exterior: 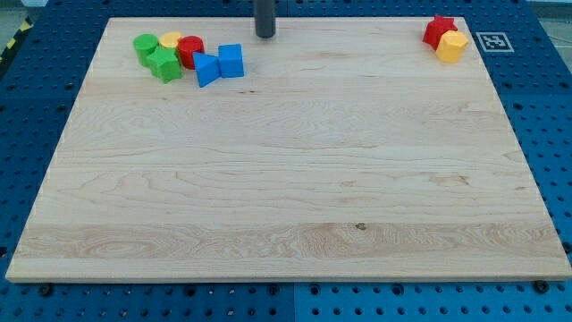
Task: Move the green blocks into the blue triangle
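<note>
A cluster of blocks sits near the view's top left. A green cylinder (145, 46) and a green star-like block (164, 64) lie at its left. A yellow block (170, 40) and a red cylinder (190, 49) stand behind them. The blue triangle (206, 69) lies just right of the green star block, close to it, with a blue cube (231, 61) at its right. My tip (265, 34) is at the top edge of the board, right of the blue cube and apart from all blocks.
A red star block (438, 30) and a yellow block (452, 46) sit together at the board's top right corner. The wooden board (286, 179) lies on a blue perforated table. A marker tag (492, 41) is right of the board.
</note>
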Motion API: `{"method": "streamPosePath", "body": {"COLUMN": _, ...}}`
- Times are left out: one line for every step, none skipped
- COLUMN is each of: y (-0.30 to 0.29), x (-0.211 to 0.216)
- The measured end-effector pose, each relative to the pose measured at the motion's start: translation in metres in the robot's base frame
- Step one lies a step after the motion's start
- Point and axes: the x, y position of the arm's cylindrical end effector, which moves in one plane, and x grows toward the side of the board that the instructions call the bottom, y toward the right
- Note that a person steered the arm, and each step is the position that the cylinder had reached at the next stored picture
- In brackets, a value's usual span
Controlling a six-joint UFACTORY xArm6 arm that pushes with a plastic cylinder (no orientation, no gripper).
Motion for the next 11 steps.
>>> {"method": "streamPosePath", "body": {"y": -0.028, "x": 0.009}}
{"method": "streamPosePath", "body": {"y": -0.033, "x": 0.015}}
{"method": "streamPosePath", "body": {"y": -0.035, "x": 0.022}}
{"method": "streamPosePath", "body": {"y": -0.067, "x": 0.024}}
{"method": "streamPosePath", "body": {"y": -0.110, "x": -0.002}}
{"method": "streamPosePath", "body": {"y": -0.151, "x": -0.003}}
{"method": "streamPosePath", "body": {"y": -0.179, "x": -0.002}}
{"method": "streamPosePath", "body": {"y": -0.181, "x": 0.021}}
{"method": "streamPosePath", "body": {"y": -0.188, "x": 0.030}}
{"method": "streamPosePath", "body": {"y": -0.182, "x": 0.049}}
{"method": "streamPosePath", "body": {"y": -0.163, "x": 0.050}}
